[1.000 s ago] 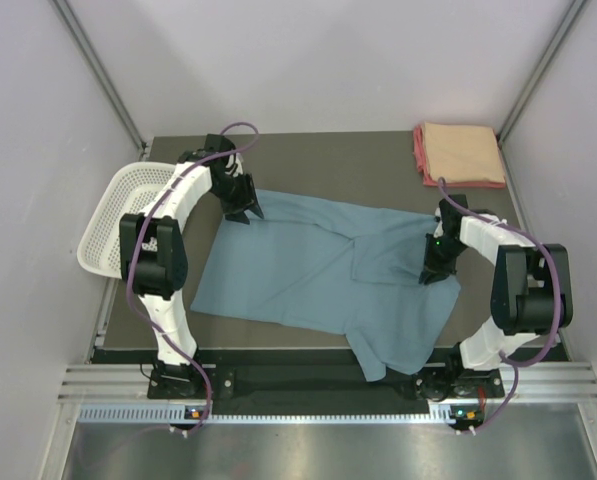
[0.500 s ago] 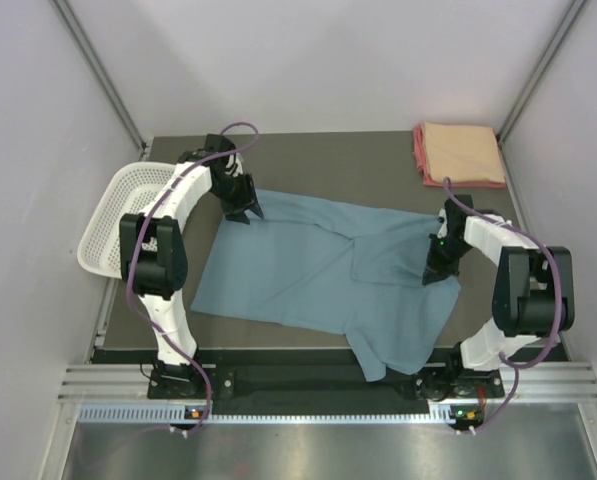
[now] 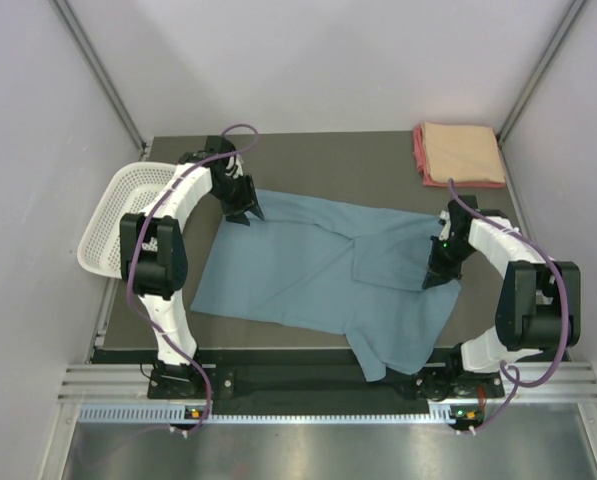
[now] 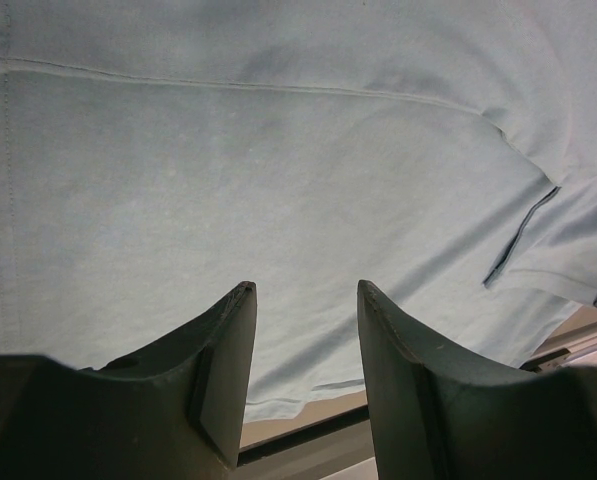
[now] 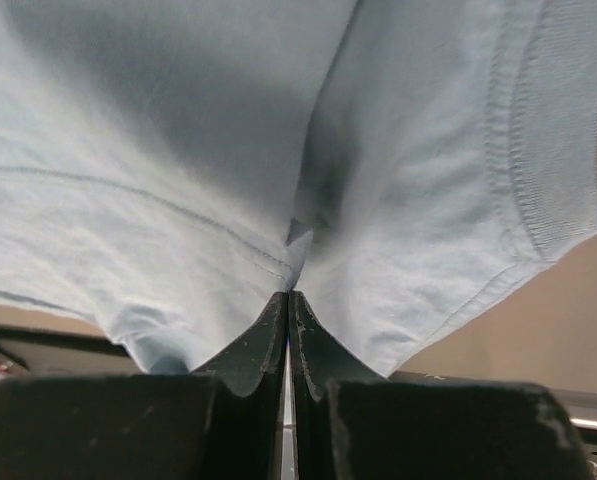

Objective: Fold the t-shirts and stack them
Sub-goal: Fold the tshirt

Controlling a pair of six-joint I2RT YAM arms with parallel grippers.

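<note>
top external view, biggest thing first: the dark table [image 3: 328,160], with the blue-grey t-shirt [image 3: 318,270] spread flat over most of its middle. one sleeve is folded in across the chest, and the near right corner seems to hang past the front edge by the right arm's base. it's not a rectangle yet, so i'd call the task somewhere past midway, since this is the only loose shirt i can see.

next down, the white mesh basket [image 3: 113,215] sits tipped at the table's left edge, partly hanging off it. nothing in it as far as i can make out. then there's the finished pile at the far right corner: a peach shirt [image 3: 463,150] folded flat on top of a pink-red shirt [image 3: 419,155], which only shows as an edge peeking out.

smallest bits: the right gripper [image 5: 289,300] has its fingers pressed together on a pinch of blue cloth at the shirt's right edge, and the fabric puckers up into the tips. the left gripper [image 4: 306,300] is at the shirt's far left corner with its fingers spread. there's cloth beyond them but nothing between them.

how i'd do this fold: get the left side gripping its corner before anything lifts. then carry both edges across together, low and at the same pace, so the crease stays straight. a one-sided pull would just drag and bunch it.
</note>
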